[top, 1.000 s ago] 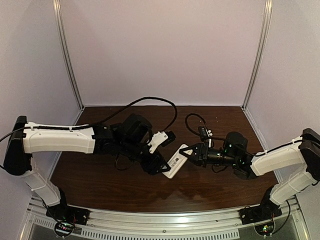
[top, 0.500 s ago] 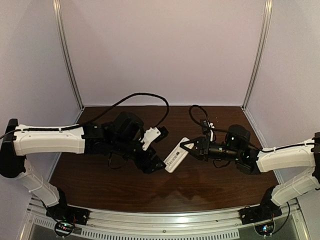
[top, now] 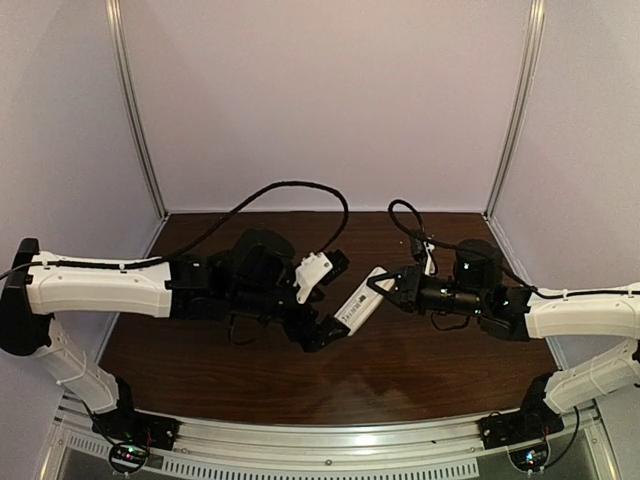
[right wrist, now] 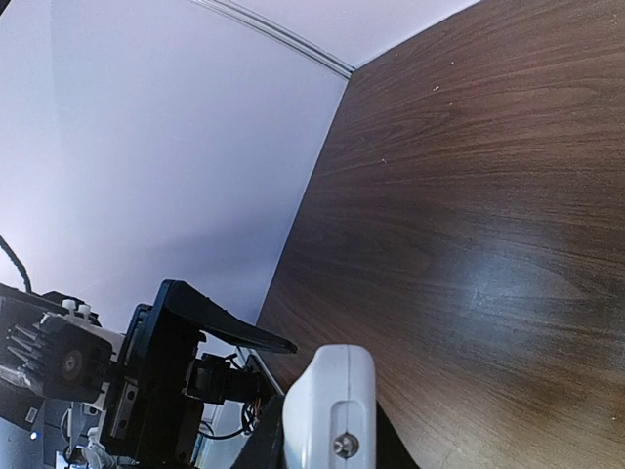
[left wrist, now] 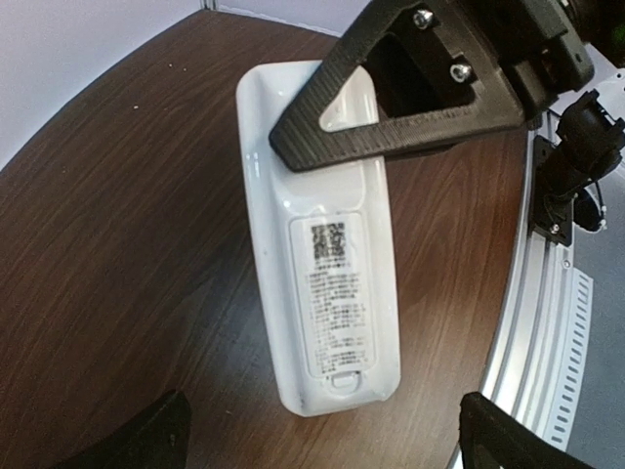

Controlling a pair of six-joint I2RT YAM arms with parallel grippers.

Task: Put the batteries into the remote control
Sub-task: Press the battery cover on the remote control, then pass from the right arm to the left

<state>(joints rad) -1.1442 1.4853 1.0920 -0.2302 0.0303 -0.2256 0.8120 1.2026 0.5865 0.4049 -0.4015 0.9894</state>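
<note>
The remote control (top: 355, 305) is a slim white bar held above the table. Its labelled back (left wrist: 332, 293) faces the left wrist camera, with the cover in place. My right gripper (top: 378, 287) is shut on the remote's far end; one black finger (left wrist: 391, 117) lies across it. In the right wrist view the remote's end (right wrist: 332, 410) sits between the fingers. My left gripper (top: 322, 330) is open, with its fingertips (left wrist: 146, 440) wide apart on either side of the remote's near end and not touching it. The batteries are out of view.
The brown wooden table (top: 250, 370) lies below both arms. A metal rail (top: 330, 440) runs along the near edge and also shows in the left wrist view (left wrist: 542, 293). Black cables (top: 290, 190) loop above the back of the table. White walls close the back and sides.
My right gripper has carried the remote a little up and toward the back right. My left gripper has stayed near the remote's near end and shifted slightly.
</note>
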